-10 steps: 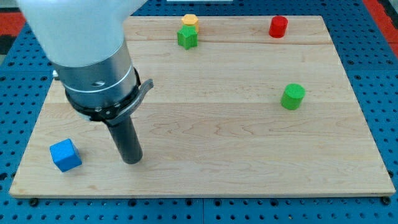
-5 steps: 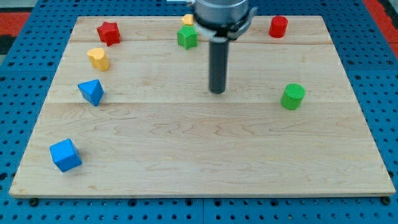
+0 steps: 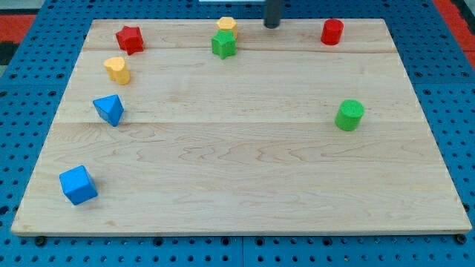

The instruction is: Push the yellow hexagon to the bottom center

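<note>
Yellow hexagon (image 3: 226, 24): at the worktop (image 3: 245, 178) top edge, near centre, touching the green star (image 3: 223, 44) below it. My tip (image 3: 272, 25): top edge, just right of hexagon, apart from it. Gripper: none fitted, rod only.

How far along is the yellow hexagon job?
Done: nothing visible yet; the yellow hexagon sits at the view's top edge, touching the green block below it. In hand: my tip is at the top, to the hexagon's right and apart from it. Left: the whole push down the board to the bottom centre, getting past the green block.
</note>
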Robot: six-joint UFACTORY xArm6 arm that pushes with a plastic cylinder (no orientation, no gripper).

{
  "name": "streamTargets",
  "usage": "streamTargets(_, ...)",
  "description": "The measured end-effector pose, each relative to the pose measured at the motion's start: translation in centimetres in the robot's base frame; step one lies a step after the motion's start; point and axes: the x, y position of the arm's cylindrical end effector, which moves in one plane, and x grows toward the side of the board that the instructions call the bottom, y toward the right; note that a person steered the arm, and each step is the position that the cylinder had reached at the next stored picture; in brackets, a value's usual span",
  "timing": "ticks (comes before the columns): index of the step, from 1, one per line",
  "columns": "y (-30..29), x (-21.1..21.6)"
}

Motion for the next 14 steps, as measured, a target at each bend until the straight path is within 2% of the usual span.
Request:
streamTargets(2,-5.2,-0.1)
streamTargets(6,-12.4,6.6)
streamTargets(7,-14.4,6.9)
streamTargets(8,-15.1,7.6)
streamTargets(10,-14.4,14.9)
streamTargets(12,-8.1,16.1)
streamTargets(13,-8.1,18.6)
streamTargets(14,-9.7,19.3)
